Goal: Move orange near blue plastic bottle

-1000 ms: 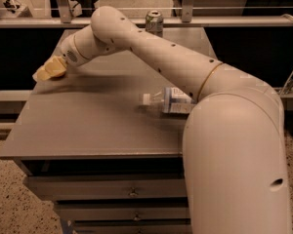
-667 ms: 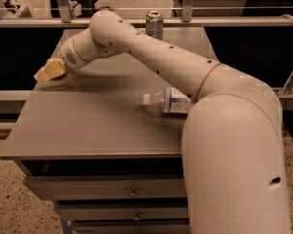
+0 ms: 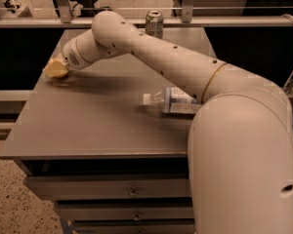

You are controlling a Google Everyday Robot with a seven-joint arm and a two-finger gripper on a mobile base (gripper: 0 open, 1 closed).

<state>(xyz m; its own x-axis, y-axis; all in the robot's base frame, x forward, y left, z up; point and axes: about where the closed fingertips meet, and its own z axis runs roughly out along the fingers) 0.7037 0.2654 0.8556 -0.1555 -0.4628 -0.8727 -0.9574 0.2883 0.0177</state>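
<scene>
The blue plastic bottle [image 3: 175,101] lies on its side in the middle right of the grey table [image 3: 88,126], white cap pointing left, partly hidden behind my arm. My gripper [image 3: 56,68] is a yellowish lump low over the table's far left edge, well left of the bottle. I cannot make out the orange as a separate thing; it may be hidden at the gripper.
A green-and-silver soda can [image 3: 154,23] stands at the table's far edge. My big white arm [image 3: 185,67] crosses the table from the right front. Drawers [image 3: 132,193] run below the table front. A rail [image 3: 136,21] runs behind the table.
The gripper has shifted slightly to the right near the table's left edge. The bottle and the can have not moved.
</scene>
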